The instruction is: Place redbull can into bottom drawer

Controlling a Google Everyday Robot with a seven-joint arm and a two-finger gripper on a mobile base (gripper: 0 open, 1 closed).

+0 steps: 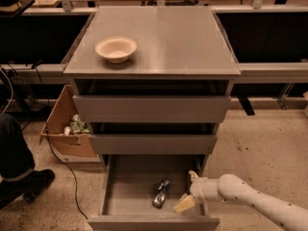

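Observation:
The redbull can [161, 193] lies on its side in the grey tray of the open bottom drawer [126, 177], a little right of its middle. My gripper [188, 190] is at the drawer's right side, just right of the can and apart from it. Its fingers [184, 203] are spread and hold nothing. The white arm [250, 201] reaches in from the lower right. The two upper drawers [151, 108] are slightly ajar.
A beige bowl [115, 48] sits on the cabinet top at the left. A cardboard box [67, 129] with rubbish stands on the floor left of the cabinet, with a black cable and a person's leg [17, 162] nearby. Benches run behind.

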